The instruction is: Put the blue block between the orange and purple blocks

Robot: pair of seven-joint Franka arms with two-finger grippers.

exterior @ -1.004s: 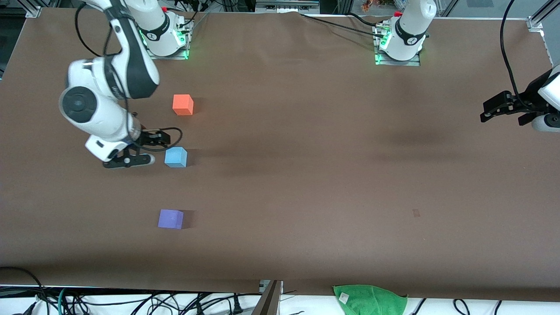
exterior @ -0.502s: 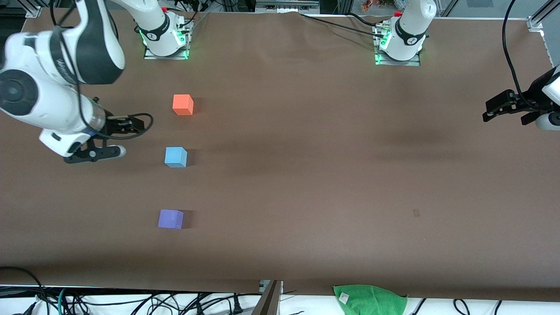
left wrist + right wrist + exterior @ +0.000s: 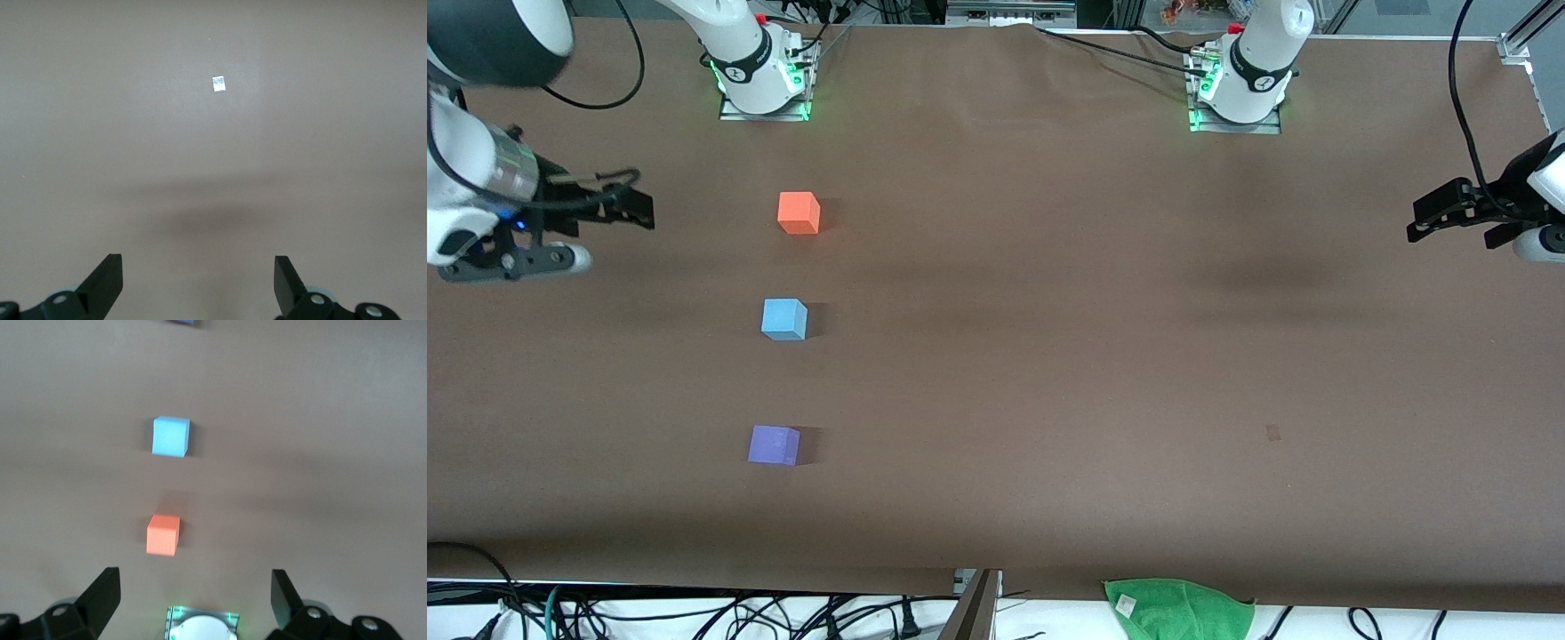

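**Blue block sits in line between orange and purple**

The table is covered with a plain brown sheet, and it has soft shadows on it. A small pale mark is on the sheet toward the left arm's end. At the edge nearest the front camera a green cloth hangs, and many cables lie under that edge. The two arm bases stand along the farthest edge, with green lights on them.

The blue block rests on the table, toward the right arm's end. The orange block is farther from the front camera than it, and the purple block is nearer. The three make almost a straight line and are well apart from each other.

The right gripper hangs over the table's end, away from all blocks. Its fingers are spread wide and hold nothing. The left gripper waits over its own end of the table, also spread wide and holding nothing
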